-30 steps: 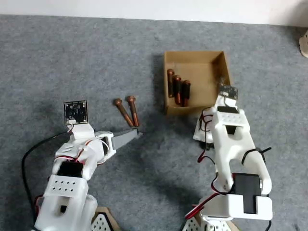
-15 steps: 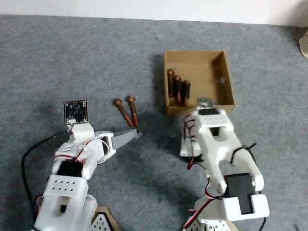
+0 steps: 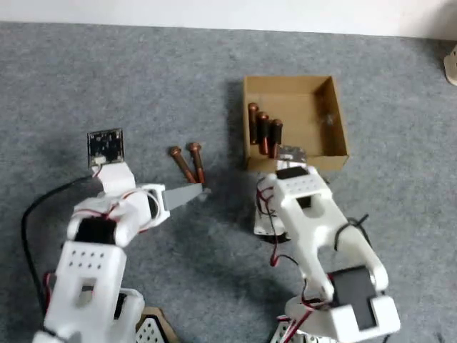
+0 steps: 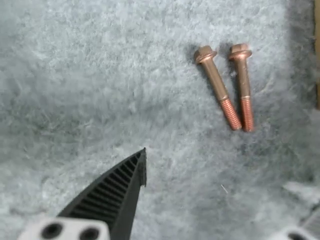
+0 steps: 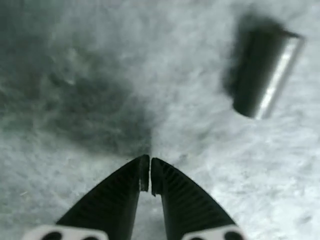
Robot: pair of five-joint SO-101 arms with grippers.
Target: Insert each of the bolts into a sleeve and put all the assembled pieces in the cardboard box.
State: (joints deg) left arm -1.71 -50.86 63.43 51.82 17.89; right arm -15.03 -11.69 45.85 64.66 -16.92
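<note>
Risk of bumping sleeve (image 5: 264, 75) into a roll with right tool (image 5: 150, 180), nearly closed and empty; left tool (image 3: 200, 193) spread wide.

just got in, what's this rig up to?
Two arms are sleeving bolts and boxing them. Three assembled pieces lie in the cardboard box. Two bare bolts lie on the grey carpet beside it, with the left gripper open near their threaded ends. The right gripper is shut and empty over the carpet, near a loose dark sleeve.
</note>
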